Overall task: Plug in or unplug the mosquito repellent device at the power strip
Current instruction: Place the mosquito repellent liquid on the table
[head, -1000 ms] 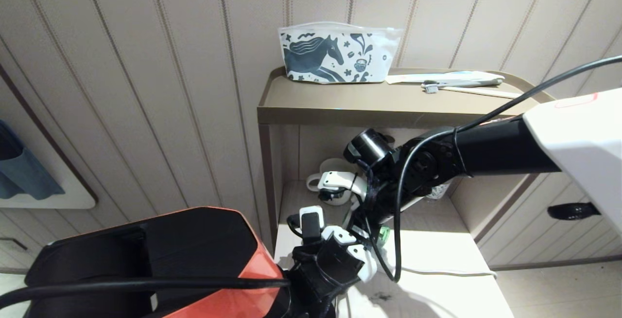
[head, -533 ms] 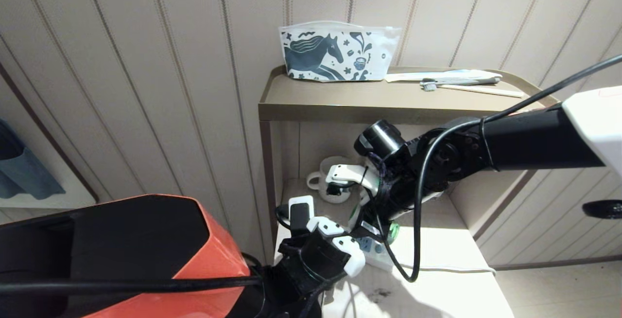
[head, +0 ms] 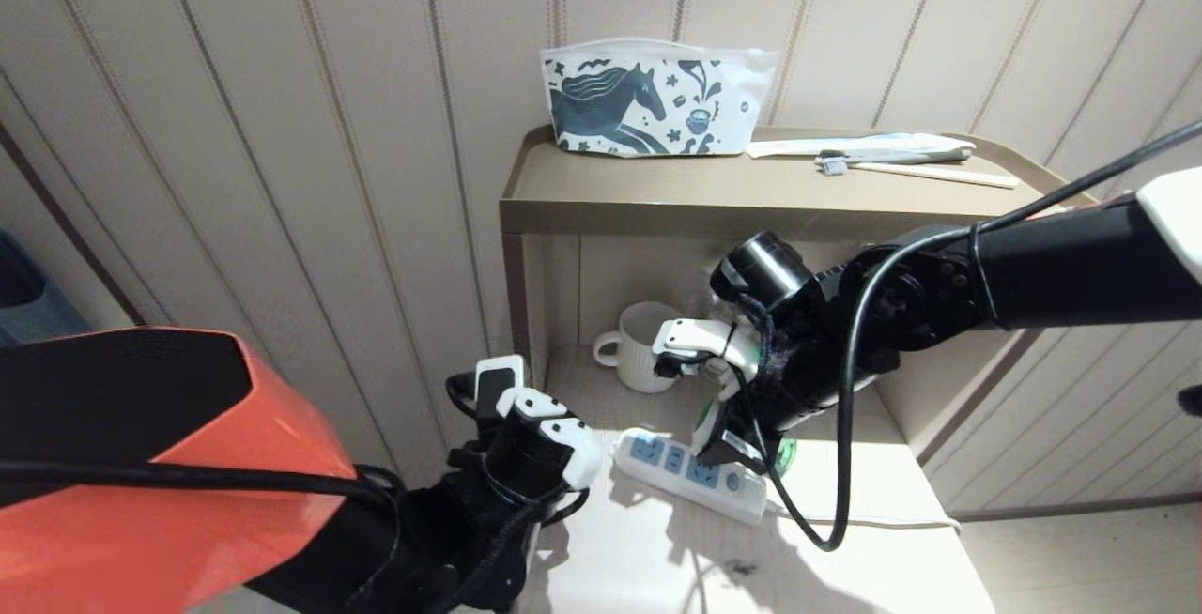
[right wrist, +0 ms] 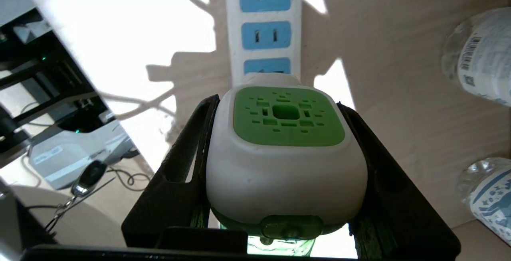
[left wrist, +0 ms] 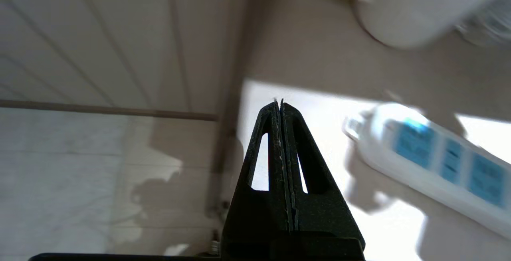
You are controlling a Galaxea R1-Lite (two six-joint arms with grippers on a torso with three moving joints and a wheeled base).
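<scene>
Mosquito repellent device [right wrist: 285, 161]: rounded white housing, green perforated patch on top with a square hole at its middle, translucent green bottle showing underneath. Right gripper [right wrist: 285, 181] clamps it, one black finger on each side of the housing. Device is at the cord end of the power strip [head: 690, 475], over the last socket face; whether its prongs are seated cannot be told. Strip is white with light-blue socket faces and lies slantwise on the lower shelf [head: 845, 567] of the unit, well in from the front edge, white cord running off toward the right edge. Head view: device almost wholly hidden behind the right wrist, only a green glint at the strip. It also shows a white mug [head: 643, 360] toward the back left corner and a horse-print pouch [head: 657, 98] on the top shelf. Right wrist view adds two clear water bottles [right wrist: 485, 57] beside the strip. Left gripper [left wrist: 282, 103]: fingers pressed together, holding nothing, above the shelf's left edge, apart from the strip's free end.
</scene>
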